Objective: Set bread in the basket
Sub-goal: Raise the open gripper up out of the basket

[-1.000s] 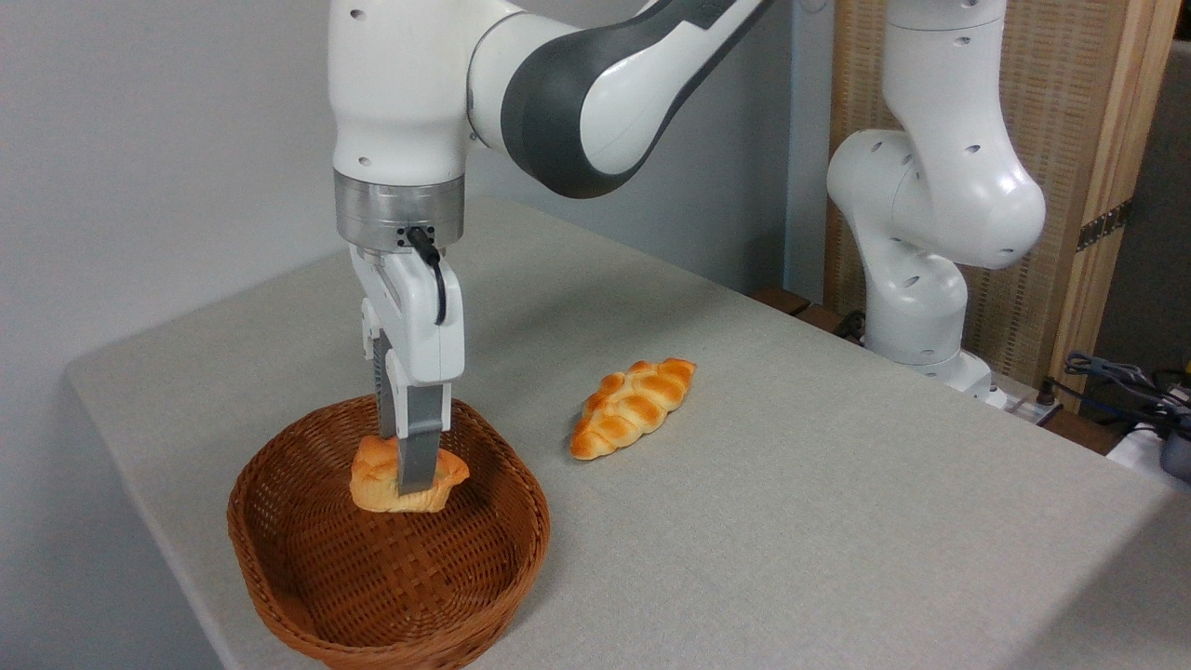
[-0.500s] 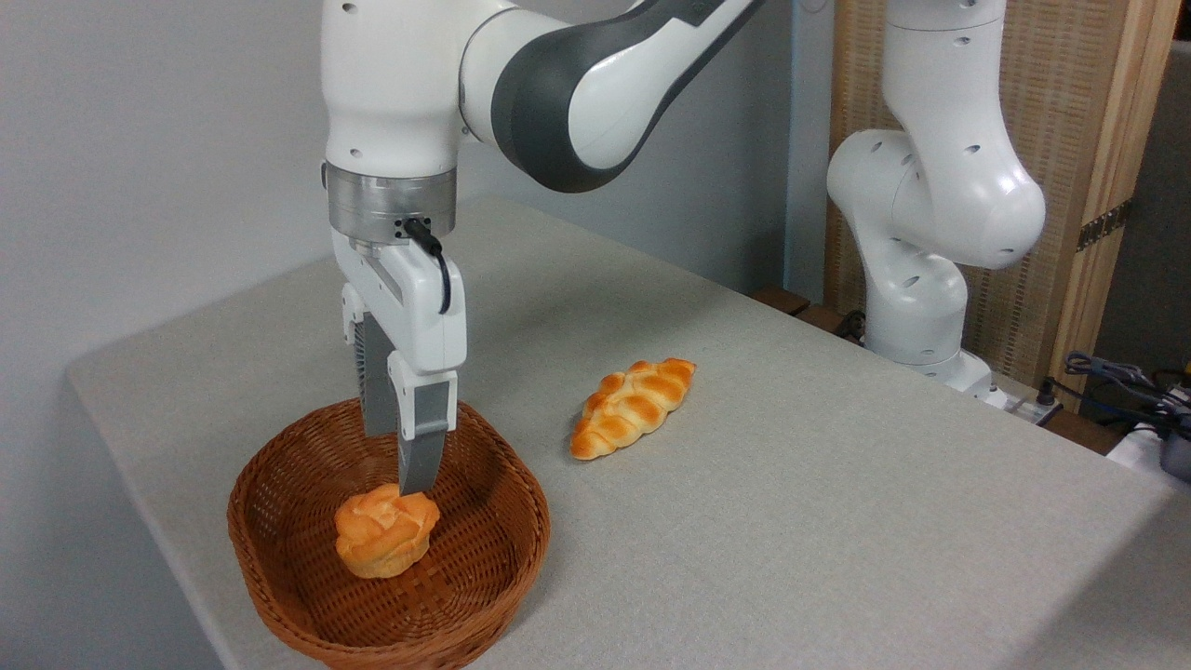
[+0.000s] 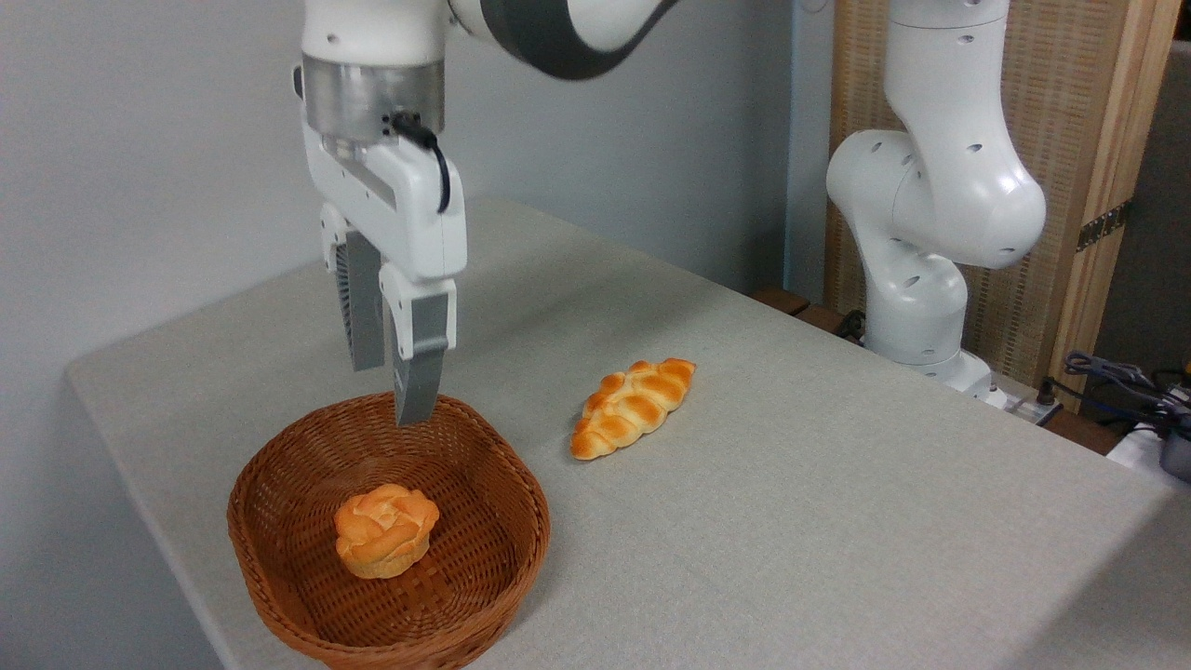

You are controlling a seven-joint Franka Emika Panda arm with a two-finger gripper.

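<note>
The bread (image 3: 385,529), a small round golden-orange bun with a knotted top, sits upright on the floor of the oval brown wicker basket (image 3: 502,549) at the table's front left. My gripper (image 3: 389,391) hangs above the basket's far rim, well clear of the bun. It is open, its two grey fingers apart with nothing between them.
A longer braided oval loaf (image 3: 633,407) lies on the grey table (image 3: 837,484) to the right of the basket. The arm's white base (image 3: 921,307) stands at the table's far right edge. Cables (image 3: 1126,381) lie at the right.
A second ago the gripper held the bun low in the basket. It let go, the bun settled upright on the basket floor, and the open gripper rose straight up.
</note>
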